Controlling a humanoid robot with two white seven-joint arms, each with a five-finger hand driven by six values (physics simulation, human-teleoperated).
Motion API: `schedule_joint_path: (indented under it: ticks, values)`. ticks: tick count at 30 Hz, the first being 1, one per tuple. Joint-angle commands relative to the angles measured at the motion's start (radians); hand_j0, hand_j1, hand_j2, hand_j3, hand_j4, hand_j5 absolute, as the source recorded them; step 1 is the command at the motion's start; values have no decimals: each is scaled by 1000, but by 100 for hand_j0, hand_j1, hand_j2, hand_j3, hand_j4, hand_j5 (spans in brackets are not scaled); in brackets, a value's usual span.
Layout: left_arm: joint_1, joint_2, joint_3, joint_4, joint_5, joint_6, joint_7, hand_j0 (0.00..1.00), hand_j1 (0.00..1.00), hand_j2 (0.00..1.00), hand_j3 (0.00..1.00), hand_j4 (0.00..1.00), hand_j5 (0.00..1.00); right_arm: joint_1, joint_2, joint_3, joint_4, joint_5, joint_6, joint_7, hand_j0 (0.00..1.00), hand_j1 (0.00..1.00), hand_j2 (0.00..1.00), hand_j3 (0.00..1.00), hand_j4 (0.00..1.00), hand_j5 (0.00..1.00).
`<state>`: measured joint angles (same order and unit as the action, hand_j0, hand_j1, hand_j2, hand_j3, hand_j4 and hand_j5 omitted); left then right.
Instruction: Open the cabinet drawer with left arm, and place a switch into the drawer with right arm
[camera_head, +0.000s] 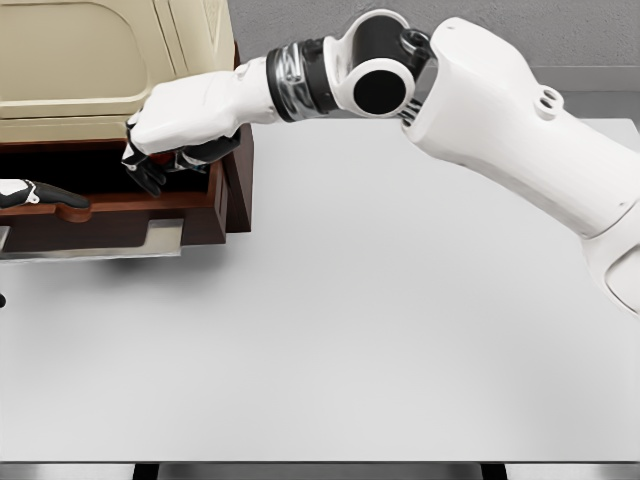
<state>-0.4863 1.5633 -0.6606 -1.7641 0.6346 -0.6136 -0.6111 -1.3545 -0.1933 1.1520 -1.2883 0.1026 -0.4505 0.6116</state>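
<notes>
The cream-topped wooden cabinet (90, 50) stands at the table's far left, and its dark brown drawer (150, 215) is pulled out toward me. My right hand (165, 160) reaches across from the right and hovers over the open drawer's right half. Its fingers curl around a small dark object with a red glint, the switch (205, 152), which the palm mostly hides. My left hand (40, 195) shows only at the left edge, lying on the drawer front's top rim.
The white table (380, 320) stretches out in front and to the right of the cabinet. My right forearm and elbow (380, 80) span the upper middle of the view. A grey wall runs along the back.
</notes>
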Motion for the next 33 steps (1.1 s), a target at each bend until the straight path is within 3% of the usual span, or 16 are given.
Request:
schedule_joint_path:
  ticks: [1, 5, 6, 7, 8, 13, 19, 24, 26, 30, 33]
  values:
    - [0, 1, 1, 0, 8, 3, 0, 100, 100, 100, 100, 100, 100, 0, 12, 5, 23, -3, 1, -1, 41, 41, 41, 41, 41, 41]
    - [0, 0, 2, 0, 8, 3, 0, 100, 100, 100, 100, 100, 100, 0, 18, 11, 33, -3, 3, -1, 41, 41, 41, 41, 41, 41]
    - [0, 0, 2, 0, 8, 3, 0, 100, 100, 100, 100, 100, 100, 0, 18, 11, 33, -3, 12, -1, 52, 52, 52, 52, 52, 52]
    - [0, 0, 2, 0, 8, 3, 0, 100, 100, 100, 100, 100, 100, 0, 20, 11, 41, -3, 18, -1, 71, 71, 71, 71, 71, 71]
    - [0, 0, 3, 0, 8, 3, 0, 100, 100, 100, 100, 100, 100, 0, 20, 11, 47, -1, 44, -1, 98, 98, 98, 98, 98, 98]
    - [0, 1, 1, 0, 13, 3, 0, 100, 100, 100, 100, 100, 100, -2, 18, 20, 38, 2, 52, -1, 100, 100, 100, 100, 100, 100]
    - [0, 9, 1, 0, 14, 3, 0, 100, 100, 100, 100, 100, 100, 14, -12, 15, -51, 2, 13, -1, 100, 100, 100, 100, 100, 100]
    - [-1, 11, 3, 0, 14, 3, 0, 100, 100, 100, 100, 100, 100, 35, -176, 11, -198, -1, -160, -1, 100, 100, 100, 100, 100, 100]
    - [-1, 14, 4, 0, 20, 3, 0, 100, 100, 100, 100, 100, 100, 58, -271, 0, -233, -3, -160, -1, 100, 100, 100, 100, 100, 100]
    - [-3, 21, 4, 0, 27, 3, 0, 100, 100, 100, 100, 100, 100, 160, -483, -121, -232, -4, -160, -1, 100, 100, 100, 100, 100, 100]
    - [-1, 21, 4, 0, 27, 3, 0, 100, 100, 100, 100, 100, 100, 189, -575, -150, -230, -4, -160, -1, 100, 100, 100, 100, 100, 100]
